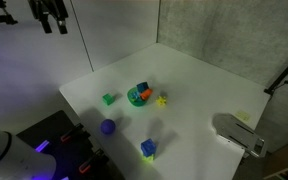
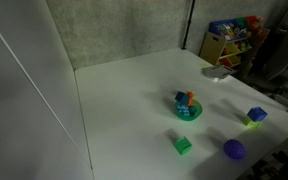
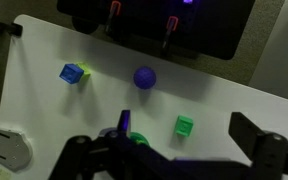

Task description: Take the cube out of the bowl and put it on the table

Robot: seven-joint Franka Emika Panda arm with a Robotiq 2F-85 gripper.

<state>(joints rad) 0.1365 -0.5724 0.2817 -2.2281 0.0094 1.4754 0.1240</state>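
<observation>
The small green bowl [image 1: 138, 97] stands near the middle of the white table [image 1: 194, 90]. It also shows in an exterior view [image 2: 187, 110]. The plain blue cube [image 1: 142, 88] lies in it beside an orange piece; it shows in both exterior views [image 2: 182, 98]. My gripper [image 1: 52, 15] hangs open and empty high above the table, off to one side of the bowl. In the wrist view the open gripper [image 3: 187, 138] frames the table. Only a sliver of the bowl [image 3: 137, 140] shows by one finger, and the cube is hidden.
A small green cube [image 1: 108, 98], a purple ball [image 1: 108, 127], a blue block with a yellow-green part [image 1: 148, 149] and a small yellow piece [image 1: 162, 99] lie around the bowl. A grey object [image 1: 239, 132] sits at the table's edge. A toy shelf [image 2: 234, 40] stands beyond the table.
</observation>
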